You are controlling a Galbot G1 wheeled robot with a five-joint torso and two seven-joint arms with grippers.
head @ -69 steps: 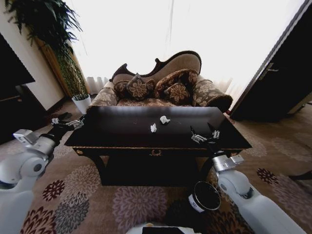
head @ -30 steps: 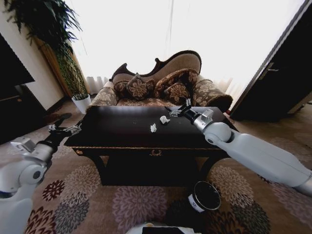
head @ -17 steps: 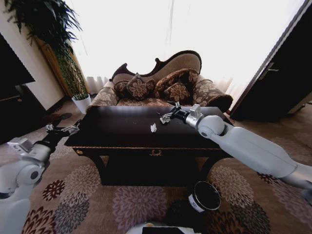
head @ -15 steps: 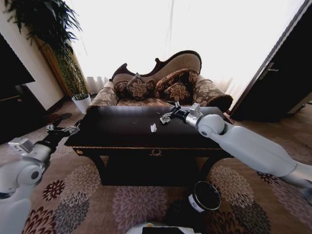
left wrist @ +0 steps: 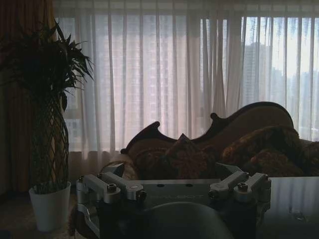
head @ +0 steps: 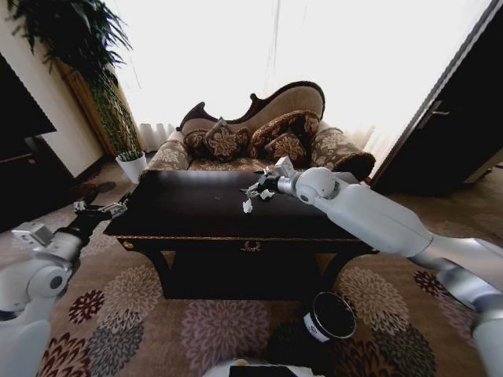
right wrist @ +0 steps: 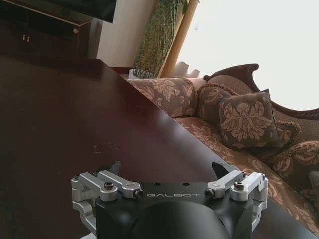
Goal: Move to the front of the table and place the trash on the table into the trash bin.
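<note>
The dark glossy table (head: 189,218) stands straight ahead. Two white paper balls of trash lie on it, one nearer (head: 247,206) and one farther back (head: 268,193). My right arm reaches across the top from the right, and its gripper (head: 254,188) hangs open just above the surface, beside the far ball and behind the near one. In the right wrist view that gripper (right wrist: 167,168) has its fingers spread over bare tabletop (right wrist: 60,114). The left gripper (head: 99,209) is open and held off the table's left end. On the carpet by my base sits the dark trash bin (head: 330,316).
A patterned sofa (head: 259,141) with cushions stands close behind the table. A tall plant in a white pot (head: 132,166) is at the back left, beside a dark cabinet (head: 23,157). A dark door (head: 456,118) is on the right. Patterned carpet surrounds the table.
My right arm has swung from the table's front right up over the top and leftward, bringing its open gripper to the paper balls. The left arm has hardly moved.
</note>
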